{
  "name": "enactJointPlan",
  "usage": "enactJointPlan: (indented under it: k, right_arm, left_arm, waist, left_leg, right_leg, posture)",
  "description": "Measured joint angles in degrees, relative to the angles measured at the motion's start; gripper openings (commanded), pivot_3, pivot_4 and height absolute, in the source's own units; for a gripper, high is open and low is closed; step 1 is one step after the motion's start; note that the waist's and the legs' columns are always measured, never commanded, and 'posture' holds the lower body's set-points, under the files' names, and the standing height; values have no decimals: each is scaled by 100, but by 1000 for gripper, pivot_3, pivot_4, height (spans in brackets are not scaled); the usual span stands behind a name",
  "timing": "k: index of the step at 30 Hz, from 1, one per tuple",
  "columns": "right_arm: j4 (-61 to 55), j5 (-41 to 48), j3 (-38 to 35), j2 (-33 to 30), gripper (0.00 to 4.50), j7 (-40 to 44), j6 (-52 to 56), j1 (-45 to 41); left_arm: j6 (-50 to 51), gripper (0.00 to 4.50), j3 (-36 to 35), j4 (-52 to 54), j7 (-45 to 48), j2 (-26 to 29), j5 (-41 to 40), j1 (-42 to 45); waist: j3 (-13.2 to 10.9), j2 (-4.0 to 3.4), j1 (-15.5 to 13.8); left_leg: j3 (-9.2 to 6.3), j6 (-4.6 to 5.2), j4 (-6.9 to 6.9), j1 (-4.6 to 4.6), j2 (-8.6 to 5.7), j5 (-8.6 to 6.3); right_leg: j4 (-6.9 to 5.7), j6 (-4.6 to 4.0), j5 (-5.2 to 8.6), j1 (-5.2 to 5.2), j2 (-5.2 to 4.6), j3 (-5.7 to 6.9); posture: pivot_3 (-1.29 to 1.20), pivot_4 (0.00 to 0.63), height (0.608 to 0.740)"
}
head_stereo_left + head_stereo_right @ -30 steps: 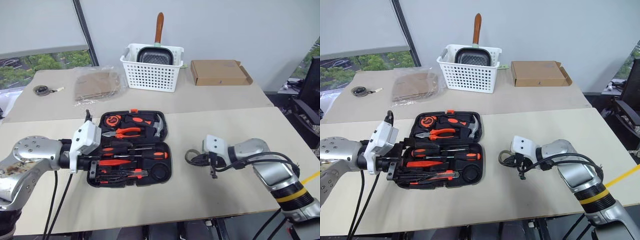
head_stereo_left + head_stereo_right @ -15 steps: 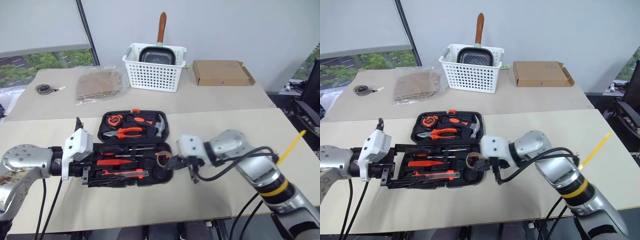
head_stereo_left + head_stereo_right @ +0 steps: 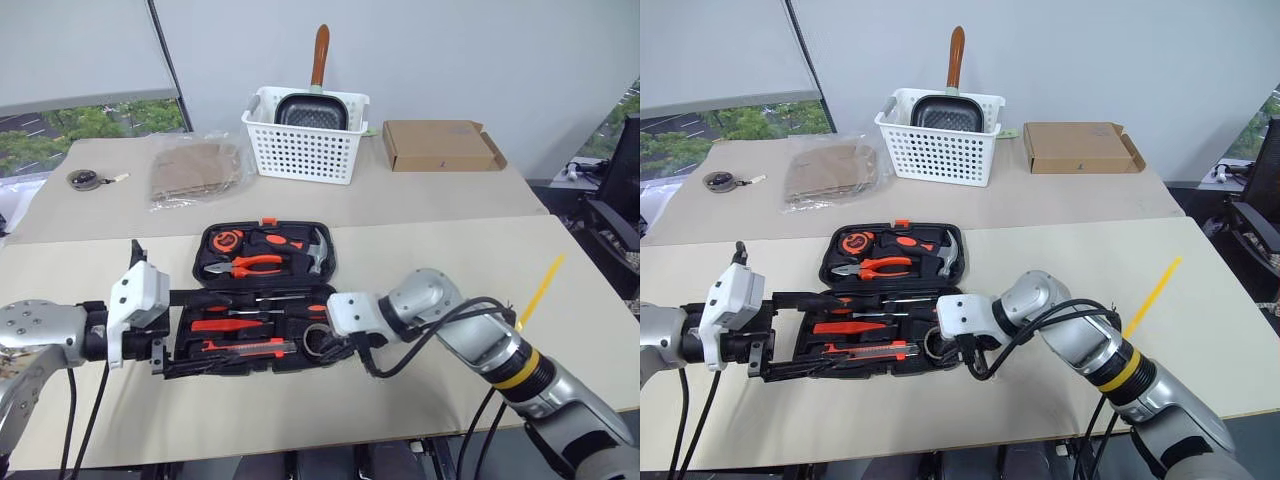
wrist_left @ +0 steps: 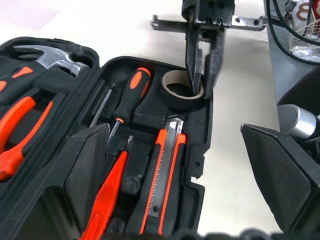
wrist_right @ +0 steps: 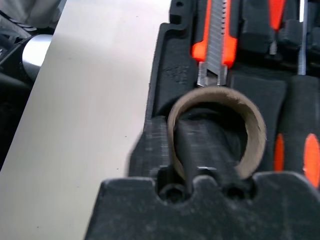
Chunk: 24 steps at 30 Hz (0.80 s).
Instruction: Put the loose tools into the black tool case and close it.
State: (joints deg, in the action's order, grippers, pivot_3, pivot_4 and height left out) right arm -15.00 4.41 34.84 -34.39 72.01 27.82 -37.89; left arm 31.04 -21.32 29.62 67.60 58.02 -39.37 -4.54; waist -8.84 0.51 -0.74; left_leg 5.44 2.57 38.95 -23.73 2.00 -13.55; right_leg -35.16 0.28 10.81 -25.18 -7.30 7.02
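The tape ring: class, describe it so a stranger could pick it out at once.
Find the open black tool case on the near table. At its corner nearest the right gripper sits the tape ring, beside the utility knife. It is the sole brown hollow ring among orange-and-black tools.

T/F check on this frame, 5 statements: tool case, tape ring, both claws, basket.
1. The black tool case lies open. True.
2. The tape ring lies on the bare table, away from the case. False: it sits at the case's corner recess.
3. One finger of the right claw reaches inside the ring. True.
4. The left claw is clamped on a screwdriver. False: it is open, holding nothing.
5. The white basket holds a hammer. False: a dark pan with a brown handle.
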Motion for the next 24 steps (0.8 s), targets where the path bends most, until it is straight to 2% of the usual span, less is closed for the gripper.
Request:
enactJointPlan:
  k: [3,6,8,11,15,20,24]
  right_arm:
    - [-58,17,-94,-126,2870,56,8,-4]
    - [-157,118,-136,-290,3971,286,66,2]
    - [-185,215,-220,-277,4419,300,159,-8]
    - [-182,398,-493,-119,4419,205,293,-155]
    - [281,712,-1153,465,4419,-315,451,-421]
    - [2476,719,-2060,1114,4419,-1668,583,-625]
    - [3854,737,-2690,1644,4419,-2628,848,-848]
  left_arm:
    - [0,4500,-3,2,3,0,0,-37]
    - [-5,4500,-4,-81,16,-4,2,-36]
    - [-43,4500,-4,-214,46,-4,27,-18]
    - [-104,4500,-4,-364,62,-10,75,20]
    - [-185,4500,-6,-709,-99,-296,101,209]
    - [-389,4500,35,-1991,-989,-1064,510,998]
    - [-444,4500,271,-3299,-1337,-1280,852,1695]
  waist:
    - [0,0,-13]
    - [0,1,-5]
    - [0,1,4]
    - [0,1,25]
    - [0,1,12]
    - [2,5,-36]
    - [1,10,21]
  left_leg:
    - [1,5,0,-1,-4,-1]
    - [4,22,1,-3,-4,-1]
    - [5,32,1,-3,-4,6]
    - [5,18,0,-2,3,7]
    - [2,-9,1,14,17,5]
    - [-3,-18,1,19,4,16]
    - [1,16,1,2,-3,40]
  right_leg:
    - [6,0,0,2,-1,-1]
    - [11,0,0,3,-1,-2]
    - [8,0,1,1,-1,-2]
    - [2,-1,0,-4,5,-1]
    - [-6,-2,-1,3,21,0]
    - [-16,-11,-7,9,20,-6]
    - [-28,-16,-11,1,20,-14]
  posture:
    - [0,150,700]
    - [0,150,700]
    - [0,150,700]
    - [0,150,700]
    - [0,150,700]
    - [0,150,700]
    - [0,150,700]
